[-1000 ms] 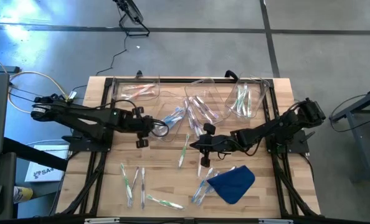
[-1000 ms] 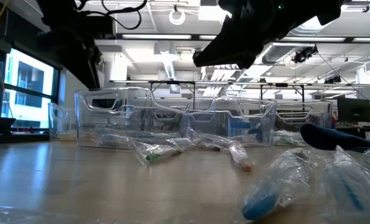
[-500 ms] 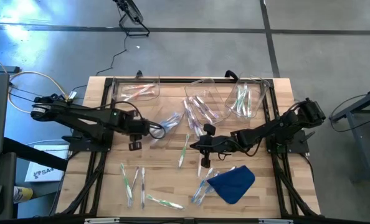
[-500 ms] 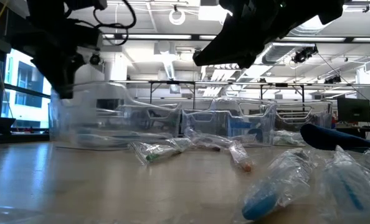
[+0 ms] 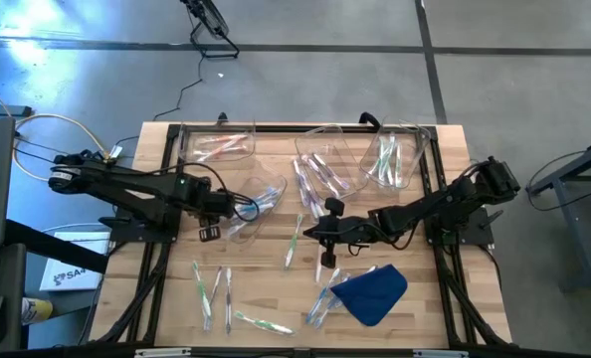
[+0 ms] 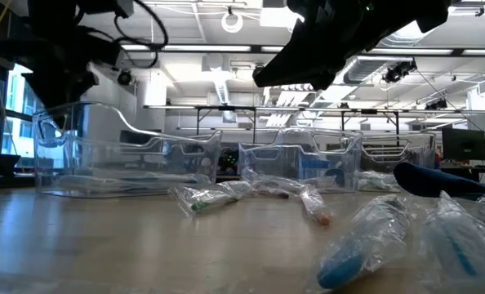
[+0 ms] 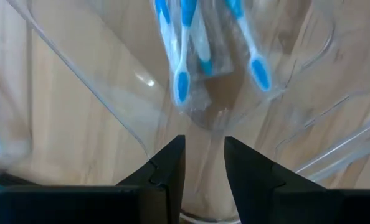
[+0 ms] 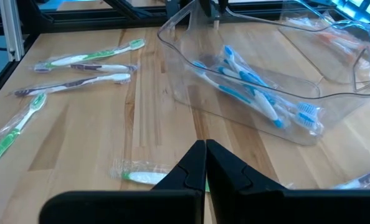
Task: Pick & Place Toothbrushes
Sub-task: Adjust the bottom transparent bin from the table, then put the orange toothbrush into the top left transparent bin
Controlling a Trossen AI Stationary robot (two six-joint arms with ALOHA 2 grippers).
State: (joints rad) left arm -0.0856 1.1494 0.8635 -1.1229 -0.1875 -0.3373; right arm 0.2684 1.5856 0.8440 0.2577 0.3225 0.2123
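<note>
Scene: I am looking down on a wooden surface [image 5: 266,283] with two dark arms, clear bins along the far edge, and toothbrushes scattered across it.
Left jaws: my left gripper [image 5: 212,217] sits on the left side of the surface, its jaws clamped on the rim of a clear bin [image 5: 248,204]; in the left wrist view the two fingers [image 7: 166,168] stand a little apart with the clear wall between them.
Held bin: it lies tilted near the middle of the surface and holds the blue toothbrushes [image 8: 253,87], piled against its wall.
Right jaws: my right gripper [image 5: 327,231] hovers near the centre of the surface, jaws together and holding nothing.
Far bins: three more clear bins [image 5: 320,164] stand along the far edge; one holds pinkish brushes [image 5: 219,146], one purple, one green.
Done so far: as I judge it, a good share of the brushes is already sorted into bins by colour.
Loose brushes: several green-accented and dark purple toothbrushes [image 5: 214,288] lie near the front left corner, one more [image 5: 294,239] sits in the middle near the right gripper, and a few wrapped ones lie beside a blue cloth [image 5: 373,291] at the front right.
Left to do: I reckon at least eight loose brushes remain to pick up, so the task is roughly past halfway, not near its end.
</note>
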